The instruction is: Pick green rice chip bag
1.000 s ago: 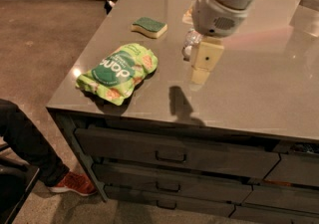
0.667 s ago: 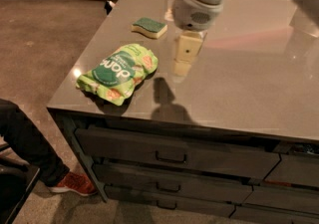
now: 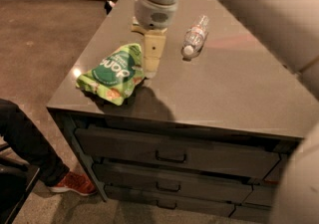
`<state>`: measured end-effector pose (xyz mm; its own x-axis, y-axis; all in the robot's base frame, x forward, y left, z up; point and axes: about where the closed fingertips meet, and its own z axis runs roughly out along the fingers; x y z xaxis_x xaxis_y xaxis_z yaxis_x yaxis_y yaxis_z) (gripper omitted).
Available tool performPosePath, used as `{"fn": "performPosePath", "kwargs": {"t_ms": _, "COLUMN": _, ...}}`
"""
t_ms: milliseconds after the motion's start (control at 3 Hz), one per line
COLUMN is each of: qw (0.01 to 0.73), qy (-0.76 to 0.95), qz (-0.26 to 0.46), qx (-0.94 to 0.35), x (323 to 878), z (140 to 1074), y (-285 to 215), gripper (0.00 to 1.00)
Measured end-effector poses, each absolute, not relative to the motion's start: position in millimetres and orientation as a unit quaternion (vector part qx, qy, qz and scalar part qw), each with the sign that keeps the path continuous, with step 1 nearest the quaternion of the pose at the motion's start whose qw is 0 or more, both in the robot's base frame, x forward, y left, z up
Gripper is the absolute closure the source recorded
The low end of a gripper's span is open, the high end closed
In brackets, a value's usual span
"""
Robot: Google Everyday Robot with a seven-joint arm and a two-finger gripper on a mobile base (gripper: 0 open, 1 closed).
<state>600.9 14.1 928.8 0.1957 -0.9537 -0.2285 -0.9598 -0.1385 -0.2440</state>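
The green rice chip bag (image 3: 112, 73) lies flat near the front left corner of the grey counter (image 3: 224, 93). It is a light-green crinkly pouch with a dark green round logo and white lettering. My gripper (image 3: 151, 66) hangs from the grey arm and points down, right at the bag's right edge, well above the counter. Its cream-coloured fingers (image 3: 153, 51) sit beside the bag's upper right corner.
A clear plastic water bottle (image 3: 194, 36) lies on the counter to the right of the gripper. The counter has drawers (image 3: 169, 156) below. A person's leg and red shoe (image 3: 70, 183) are at the lower left on the floor.
The arm has moved left and down toward the bag; the gripper now stands at the bag's right edge. The sponge is hidden behind the gripper, a bottle shows.
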Motion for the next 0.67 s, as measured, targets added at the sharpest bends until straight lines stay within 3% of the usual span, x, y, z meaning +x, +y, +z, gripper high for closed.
{"fn": "performPosePath", "kwargs": {"t_ms": 667, "qw": 0.117, "qy": 0.604, "qz": 0.017, "qx": -0.788, "x": 619, "z": 891, "y": 56, "gripper": 0.00}}
